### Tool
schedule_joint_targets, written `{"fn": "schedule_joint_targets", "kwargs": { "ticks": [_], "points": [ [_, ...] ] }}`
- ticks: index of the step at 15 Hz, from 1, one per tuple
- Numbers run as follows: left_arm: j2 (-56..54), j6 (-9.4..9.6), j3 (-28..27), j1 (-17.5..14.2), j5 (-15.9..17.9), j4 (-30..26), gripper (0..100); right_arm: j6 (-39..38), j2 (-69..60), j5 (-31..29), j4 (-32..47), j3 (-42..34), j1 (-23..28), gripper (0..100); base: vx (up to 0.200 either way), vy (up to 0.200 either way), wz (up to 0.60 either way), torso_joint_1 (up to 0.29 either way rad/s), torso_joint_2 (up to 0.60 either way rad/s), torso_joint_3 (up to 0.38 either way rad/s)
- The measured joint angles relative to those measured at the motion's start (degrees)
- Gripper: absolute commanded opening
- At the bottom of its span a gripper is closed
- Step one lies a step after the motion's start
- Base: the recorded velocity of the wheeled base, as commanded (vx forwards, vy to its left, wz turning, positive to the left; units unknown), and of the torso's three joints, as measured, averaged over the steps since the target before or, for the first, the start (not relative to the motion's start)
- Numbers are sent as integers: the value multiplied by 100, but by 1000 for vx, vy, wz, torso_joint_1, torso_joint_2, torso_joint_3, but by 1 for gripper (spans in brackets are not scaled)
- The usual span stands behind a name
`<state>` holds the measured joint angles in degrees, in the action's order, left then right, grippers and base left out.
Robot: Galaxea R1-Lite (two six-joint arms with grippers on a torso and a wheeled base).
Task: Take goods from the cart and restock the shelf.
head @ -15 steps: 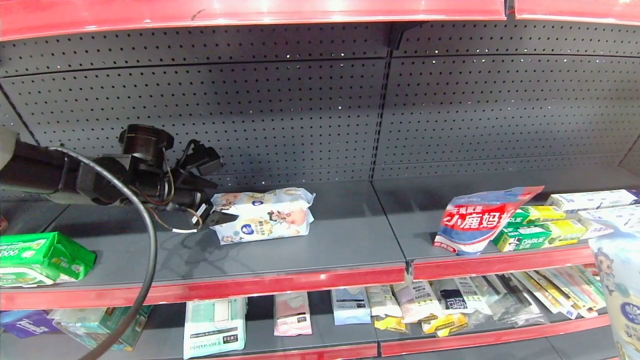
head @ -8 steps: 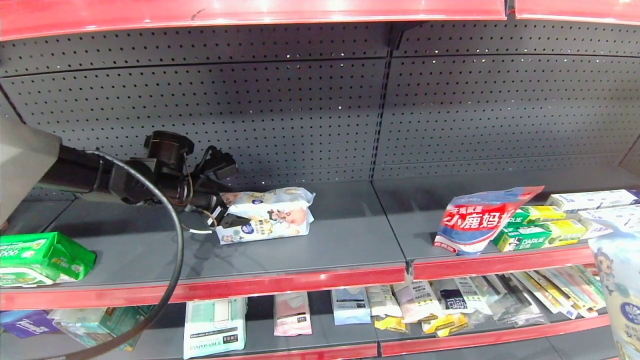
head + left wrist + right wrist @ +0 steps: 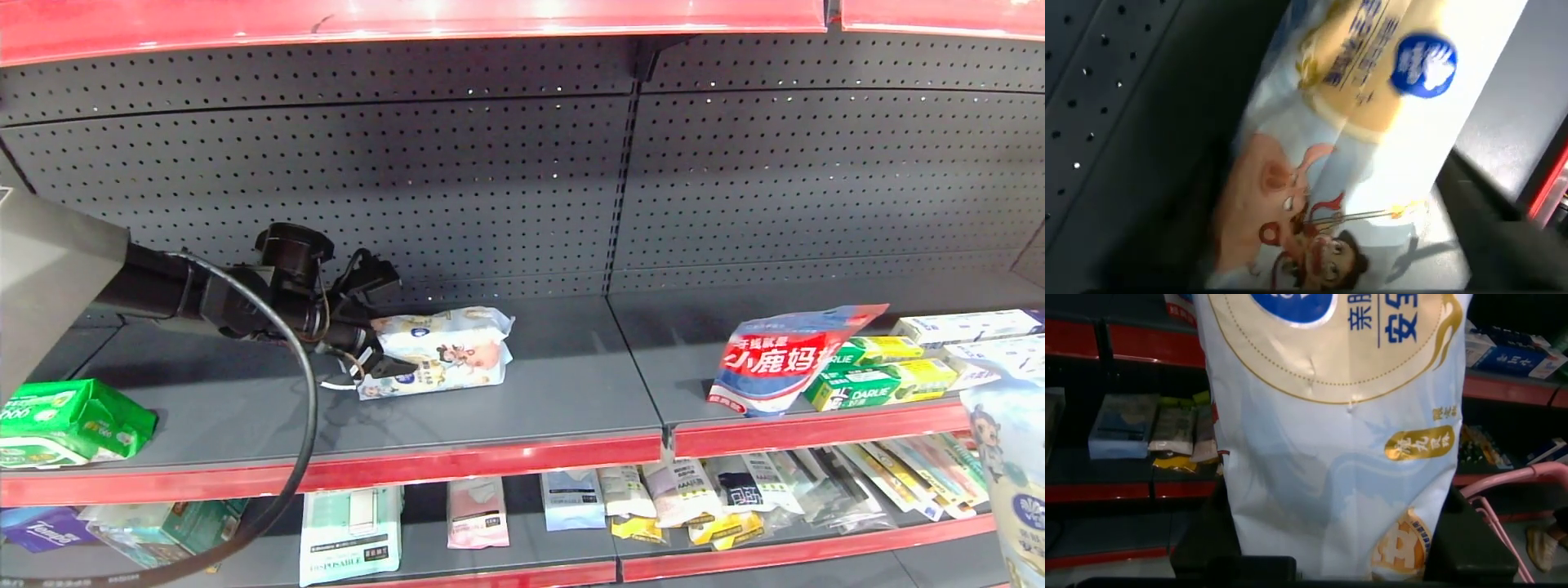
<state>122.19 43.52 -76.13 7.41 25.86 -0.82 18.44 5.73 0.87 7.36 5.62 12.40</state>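
Head view: left jaws apart astride wipes pack [image 3: 445,349]; right wrist view: right jaws clamped on white bag [image 3: 1331,457].

A red pouch [image 3: 784,359] has green-and-yellow toothpaste boxes [image 3: 890,377] just to its right, a green tissue pack [image 3: 73,420] far to its left, and small flat packets [image 3: 678,490] below it.

A shop: grey pegboard shelf [image 3: 571,384] with red edge strips [image 3: 490,457] (toothpaste boxes [image 3: 886,382] among the stock).
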Motion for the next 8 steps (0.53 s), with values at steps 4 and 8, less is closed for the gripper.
{"fn": "schedule_joint_targets", "kwargs": {
  "ticks": [4, 8],
  "points": [
    [-50, 402, 171, -48, 187, -85, 0, 0, 33, 0, 0, 0, -2, 0, 0, 0, 0, 0, 0, 0],
    [-400, 936, 502, -295, 523, -532, 0, 0, 60, 0, 2, 0, 0, 0, 0, 0, 0, 0, 0, 0]
  ]
}}
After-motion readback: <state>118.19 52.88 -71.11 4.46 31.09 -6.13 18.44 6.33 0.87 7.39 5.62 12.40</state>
